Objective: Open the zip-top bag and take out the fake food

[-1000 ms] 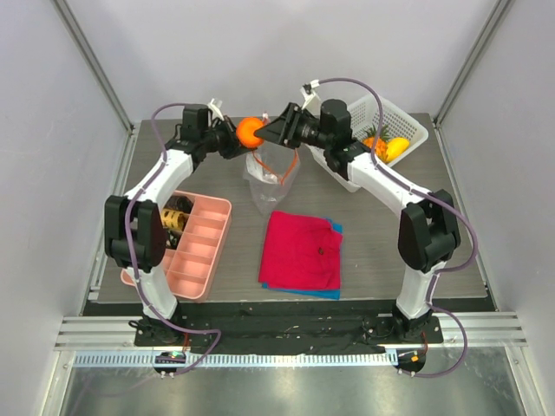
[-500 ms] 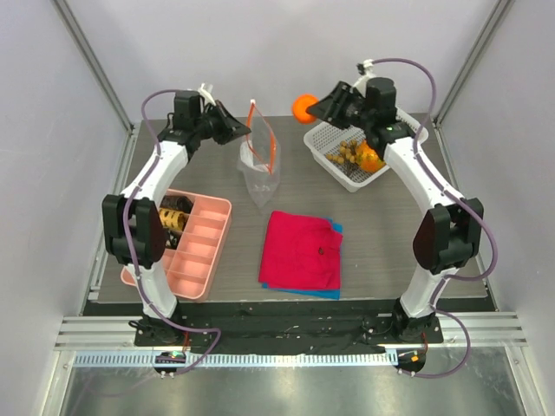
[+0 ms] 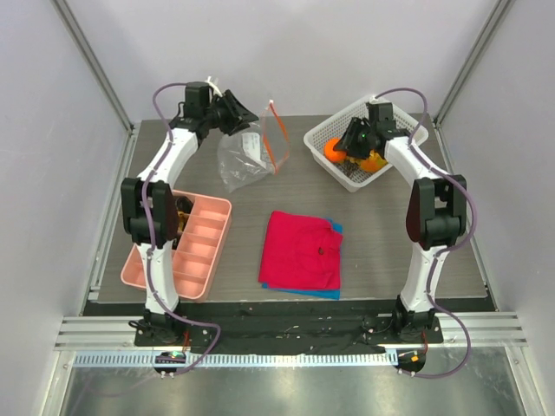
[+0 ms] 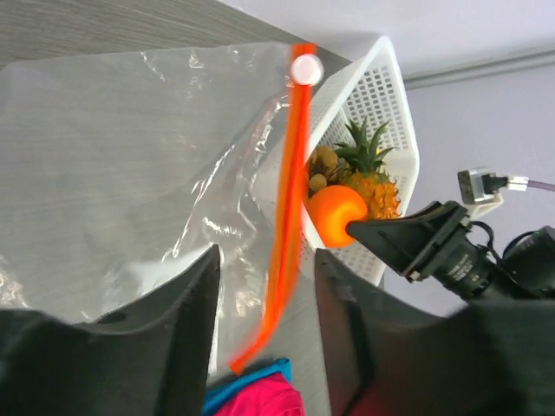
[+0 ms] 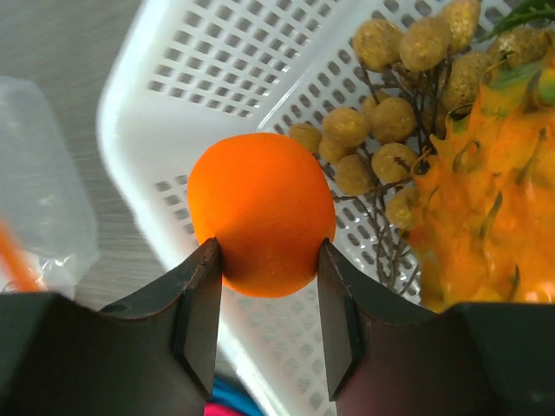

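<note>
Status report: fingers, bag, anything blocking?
Left fingers open, zip strip just beyond them. Right fingers shut on orange over basket. Bag looks empty. Nothing blocking.

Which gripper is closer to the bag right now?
Left. The left gripper is at the bag, with the zip strip just beyond its open jaws. The right gripper is off to the bag's right over the basket, shut on the orange.

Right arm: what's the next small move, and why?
Probably open the right tool and let the orange fruit drop. The fruit is clamped between its fingers and already sits over the white basket, where other fake food lies, so releasing looks like the only step left.
</note>
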Available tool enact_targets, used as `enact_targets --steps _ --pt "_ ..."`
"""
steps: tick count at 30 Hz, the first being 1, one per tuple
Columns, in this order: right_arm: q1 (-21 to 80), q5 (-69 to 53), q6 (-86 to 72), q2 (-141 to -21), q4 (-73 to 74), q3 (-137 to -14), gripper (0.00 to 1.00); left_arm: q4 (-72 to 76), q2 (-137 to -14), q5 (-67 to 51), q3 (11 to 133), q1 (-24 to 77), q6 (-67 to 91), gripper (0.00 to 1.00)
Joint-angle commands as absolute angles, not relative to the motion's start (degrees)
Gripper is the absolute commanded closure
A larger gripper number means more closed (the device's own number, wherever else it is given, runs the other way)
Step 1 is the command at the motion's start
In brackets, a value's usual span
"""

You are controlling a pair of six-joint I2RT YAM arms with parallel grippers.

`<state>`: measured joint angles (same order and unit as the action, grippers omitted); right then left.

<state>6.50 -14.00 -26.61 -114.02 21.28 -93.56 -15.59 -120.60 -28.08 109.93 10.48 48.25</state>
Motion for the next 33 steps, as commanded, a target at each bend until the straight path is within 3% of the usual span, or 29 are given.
enact_targets --steps 1,4,9,10,21,33 --pt "6.8 -10.0 -23.7 -116.3 24.9 -99.7 0.54 -17.5 -118.0 -25.6 113.0 10.4 46.4 0.25" --pt "6.9 -7.9 -22.8 -116.9 26.1 -100.5 0.36 -20.0 -115.8 -24.2 112.6 10.5 44.4 0.11" --pt "7.3 -2.1 -20.8 -114.7 29.3 -100.6 0.03 -21.6 -108.1 -20.9 106.4 12.6 41.8 0.06" --pt "7.6 -0.3 -20.7 -114.3 30.0 -100.8 0.0 -21.8 -104.5 -19.8 105.0 13.4 40.4 0.06" --pt "22.0 17.0 -21.4 -97.1 36.4 -91.8 0.0 -15.1 -75.1 -11.4 67.9 30.0 39.3 0.05" --pt "25.8 11.5 -25.8 -53.0 32.9 -54.3 0.0 -7.9 -43.1 -11.8 40.9 36.6 45.8 0.03"
